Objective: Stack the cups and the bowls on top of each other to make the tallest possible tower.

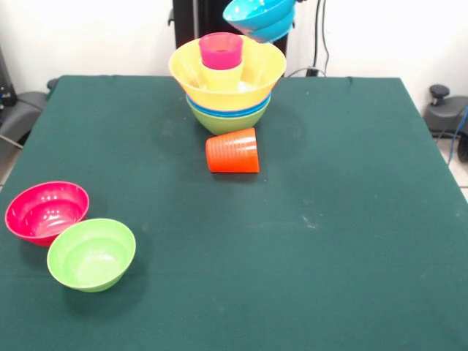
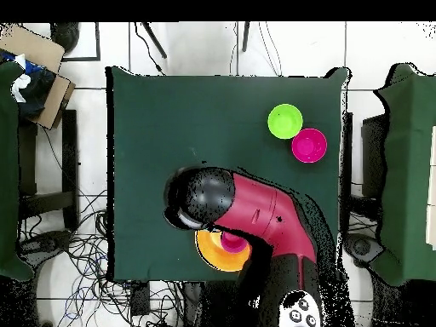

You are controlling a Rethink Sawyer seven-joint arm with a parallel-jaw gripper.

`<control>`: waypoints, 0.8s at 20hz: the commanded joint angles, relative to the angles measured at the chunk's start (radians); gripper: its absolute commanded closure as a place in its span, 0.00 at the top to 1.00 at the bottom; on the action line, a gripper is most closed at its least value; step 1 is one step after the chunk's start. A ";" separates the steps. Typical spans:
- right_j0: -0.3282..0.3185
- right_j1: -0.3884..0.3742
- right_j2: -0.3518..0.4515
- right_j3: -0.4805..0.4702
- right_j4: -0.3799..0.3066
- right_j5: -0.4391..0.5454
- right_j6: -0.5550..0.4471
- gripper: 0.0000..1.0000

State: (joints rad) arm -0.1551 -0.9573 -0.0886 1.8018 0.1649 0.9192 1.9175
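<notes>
I had the light-blue bowl (image 1: 261, 18) tilted above the tower (image 1: 227, 88), just right of the pink cup (image 1: 221, 50) inside it. The gripper itself was hidden, so I couldn't tell its grip. I judged levelling and centring over the cup came first.

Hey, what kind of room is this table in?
Probably a robotics lab: a red arm over a green-covered table, loose cables on a tiled floor, cardboard boxes alongside.

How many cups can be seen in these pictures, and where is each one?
3. The orange-red cup lies on its side before the tower. The pink cup sits in the yellow cup, inside the tower's top bowl.
</notes>
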 commanded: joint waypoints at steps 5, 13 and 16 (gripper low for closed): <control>-0.056 0.019 0.120 0.131 -0.104 -0.119 -0.159 0.00; -0.099 0.009 0.153 0.118 -0.137 -0.087 -0.159 0.00; -0.104 0.004 0.165 0.125 -0.145 -0.089 -0.145 0.00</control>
State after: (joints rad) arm -0.2429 -0.9576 -0.0316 1.8597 0.0940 0.8639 1.9175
